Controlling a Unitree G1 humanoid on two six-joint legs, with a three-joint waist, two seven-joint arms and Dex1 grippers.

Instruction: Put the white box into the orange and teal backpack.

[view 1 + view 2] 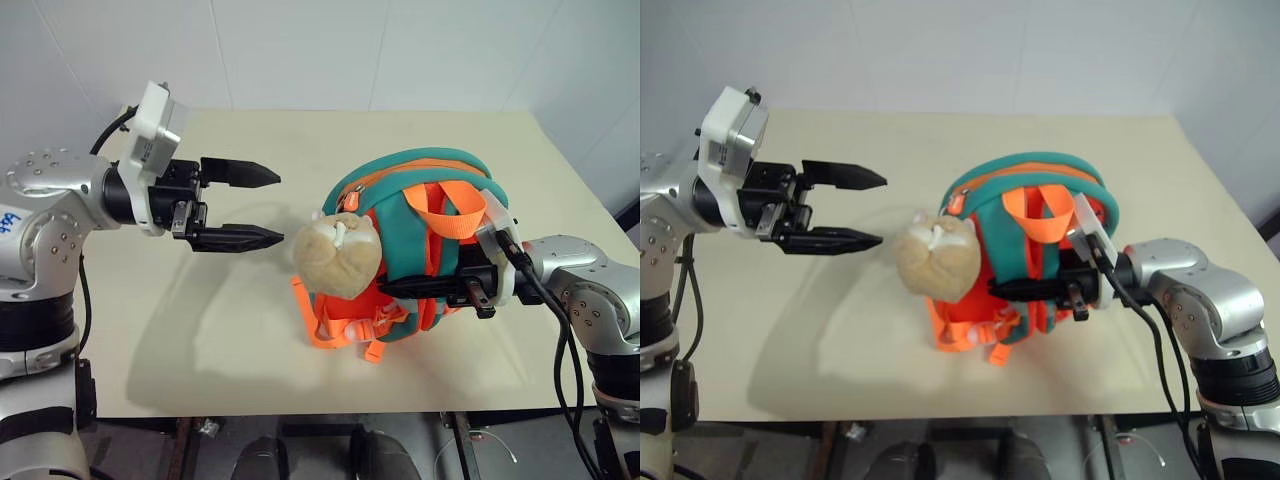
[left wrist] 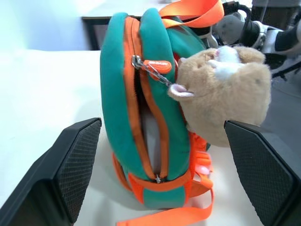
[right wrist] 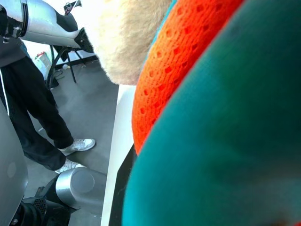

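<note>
The orange and teal backpack [image 1: 410, 190] stands upright on the beige table [image 1: 200, 330], strap side towards me, with a beige plush toy [image 1: 338, 255] hanging at its left. My right gripper [image 1: 392, 287] reaches in from the right and is shut on the backpack's strap side. My left gripper [image 1: 280, 207] hovers open above the table, left of the plush and apart from it, and its pads [image 2: 77, 160] frame the bag. The zipper [image 2: 141, 61] is partly open. A pale sliver [image 2: 149, 134] shows inside the gap; I cannot tell if it is the white box.
A white wall runs behind the table's far edge. The table's right edge [image 1: 590, 190] is well away from the backpack. In the right wrist view a person's legs [image 3: 37, 117] stand on the grey floor beside the table.
</note>
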